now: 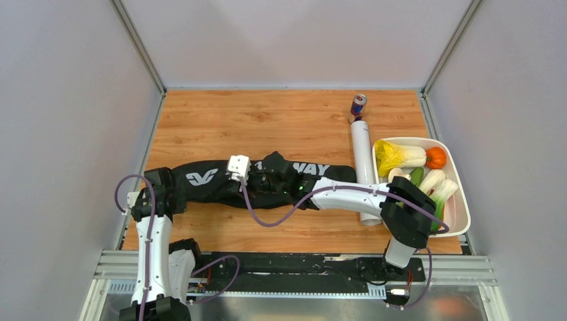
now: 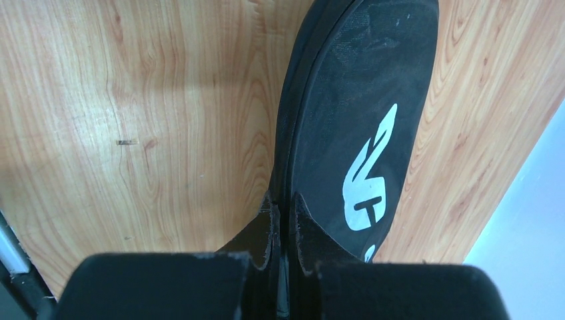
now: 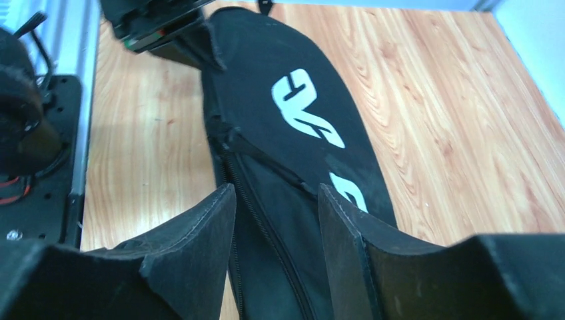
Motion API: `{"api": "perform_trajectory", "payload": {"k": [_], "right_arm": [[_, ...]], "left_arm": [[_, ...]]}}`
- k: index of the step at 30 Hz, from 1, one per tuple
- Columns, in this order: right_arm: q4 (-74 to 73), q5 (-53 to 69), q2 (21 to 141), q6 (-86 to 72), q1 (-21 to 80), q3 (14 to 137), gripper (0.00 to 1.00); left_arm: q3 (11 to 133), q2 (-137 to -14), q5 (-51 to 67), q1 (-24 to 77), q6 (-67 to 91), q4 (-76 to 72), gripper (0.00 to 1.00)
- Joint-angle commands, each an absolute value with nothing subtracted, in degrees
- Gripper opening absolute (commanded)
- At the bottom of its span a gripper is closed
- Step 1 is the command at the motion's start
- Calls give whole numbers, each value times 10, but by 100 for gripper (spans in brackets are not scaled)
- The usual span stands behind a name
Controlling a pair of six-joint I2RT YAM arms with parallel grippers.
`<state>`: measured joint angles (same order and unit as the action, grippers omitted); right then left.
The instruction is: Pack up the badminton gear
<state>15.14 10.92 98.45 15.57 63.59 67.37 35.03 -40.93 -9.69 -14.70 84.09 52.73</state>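
The long black racket bag (image 1: 207, 189) lies across the wooden table, with its white logo towards the left end. My left gripper (image 1: 175, 190) is shut on that left end; in the left wrist view its fingertips (image 2: 283, 200) pinch the bag's edge (image 2: 360, 100). My right gripper (image 1: 242, 180) hovers over the bag's middle. In the right wrist view it (image 3: 276, 193) stands open astride the bag's zipper (image 3: 266, 220), gripping nothing. A white tube (image 1: 363, 167) lies lengthwise just right of the bag.
A red-and-blue drink can (image 1: 358, 105) stands at the tube's far end. A white tray (image 1: 463, 200) of vegetables sits at the right edge, beside my right arm's elbow. Grey walls close the table in on three sides.
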Motion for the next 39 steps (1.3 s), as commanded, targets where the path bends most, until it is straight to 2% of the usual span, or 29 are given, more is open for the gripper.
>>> {"api": "perform_trajectory", "payload": {"k": [1, 15, 39], "right_arm": [[240, 199, 986, 233, 643, 634, 52], [286, 137, 1067, 384, 688, 644, 41], [297, 115, 1122, 425, 701, 682, 39]], "left_arm": [[377, -407, -69, -146, 866, 554, 0], [375, -409, -57, -145, 871, 554, 0], [383, -406, -58, -146, 865, 563, 0]]}}
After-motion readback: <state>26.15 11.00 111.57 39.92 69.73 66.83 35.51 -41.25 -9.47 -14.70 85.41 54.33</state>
